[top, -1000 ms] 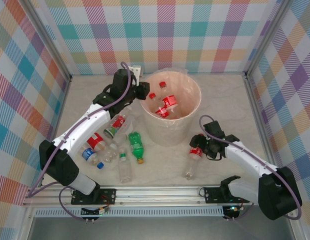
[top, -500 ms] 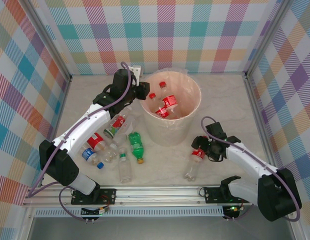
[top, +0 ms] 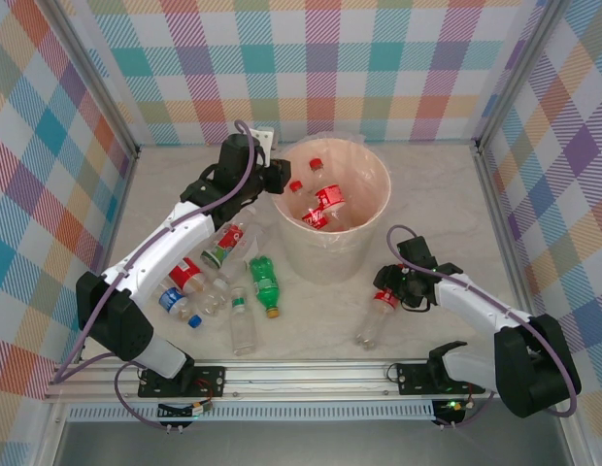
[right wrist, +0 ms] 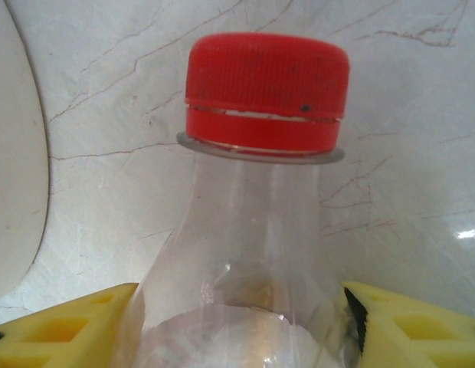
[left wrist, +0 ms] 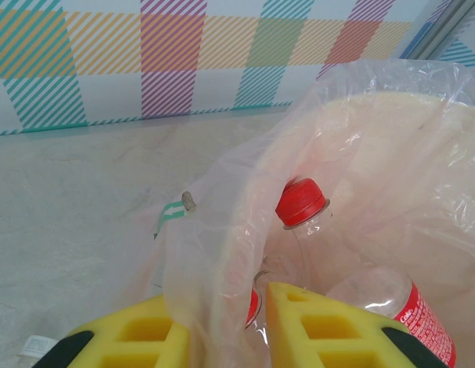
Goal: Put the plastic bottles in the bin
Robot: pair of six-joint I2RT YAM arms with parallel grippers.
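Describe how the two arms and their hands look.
The left arm and right arm have white links, black joints and bases, each with a mauve cable looping alongside. The left hand and right hand have yellow fingers with moulded cut-outs and black patches.

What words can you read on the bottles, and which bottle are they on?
"Coke", as best I can read it: white letters on the red label of a bottle in the bin.
Labels of the bottles lying on the table, top view: too small to read.
The red-capped bottle, right wrist view: no writing showing.
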